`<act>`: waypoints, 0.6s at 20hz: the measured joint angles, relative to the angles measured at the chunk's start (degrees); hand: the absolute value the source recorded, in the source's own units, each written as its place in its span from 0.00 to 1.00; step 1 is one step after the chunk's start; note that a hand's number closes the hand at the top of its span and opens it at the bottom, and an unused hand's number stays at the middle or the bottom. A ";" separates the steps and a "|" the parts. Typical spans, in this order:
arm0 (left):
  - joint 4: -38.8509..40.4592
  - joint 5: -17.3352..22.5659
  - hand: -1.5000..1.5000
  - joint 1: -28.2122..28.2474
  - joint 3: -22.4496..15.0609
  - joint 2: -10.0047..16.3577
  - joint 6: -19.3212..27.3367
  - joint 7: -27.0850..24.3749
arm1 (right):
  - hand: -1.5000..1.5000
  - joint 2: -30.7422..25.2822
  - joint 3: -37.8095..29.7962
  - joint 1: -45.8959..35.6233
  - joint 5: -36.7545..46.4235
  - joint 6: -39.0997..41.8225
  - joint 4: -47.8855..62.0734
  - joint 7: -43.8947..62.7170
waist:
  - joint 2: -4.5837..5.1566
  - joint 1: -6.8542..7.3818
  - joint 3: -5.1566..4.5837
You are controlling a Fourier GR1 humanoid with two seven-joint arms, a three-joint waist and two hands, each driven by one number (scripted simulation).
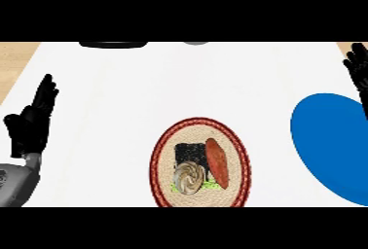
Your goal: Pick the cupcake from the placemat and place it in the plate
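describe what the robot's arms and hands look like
The left robot hand is black all over, with slim tapering fingers and a thumb. It joins a smooth, rounded light-grey forearm that looks like a hard shell. The right robot hand is the same black and is cut off by the view's right edge; its forearm does not show. No cables or clear markings are visible.

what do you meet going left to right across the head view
left hand, resting open at the left edge → placemat with the cupcake on it → blue plate
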 measured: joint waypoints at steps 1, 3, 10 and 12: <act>-0.48 -0.11 0.50 0.08 0.04 -0.14 -0.22 0.27 | 0.00 1.45 0.91 -0.16 0.15 -0.29 -0.64 0.49 | -0.07 -0.14 0.09; -0.34 -0.72 0.50 -0.89 -0.83 -0.75 -0.40 0.71 | 0.00 6.83 5.18 -1.11 -0.02 -1.66 -3.83 3.63 | -0.20 -0.32 0.18; -1.78 -1.01 0.50 -3.31 -5.62 -3.35 -3.72 3.06 | 0.00 14.19 24.71 -7.61 14.01 -3.40 -8.71 8.22 | -1.14 1.57 -0.59; -1.81 -0.78 0.50 -3.54 -6.19 -3.99 -4.27 3.65 | 0.00 20.03 30.35 -5.03 17.87 -7.94 -8.24 11.10 | -0.89 0.91 -0.28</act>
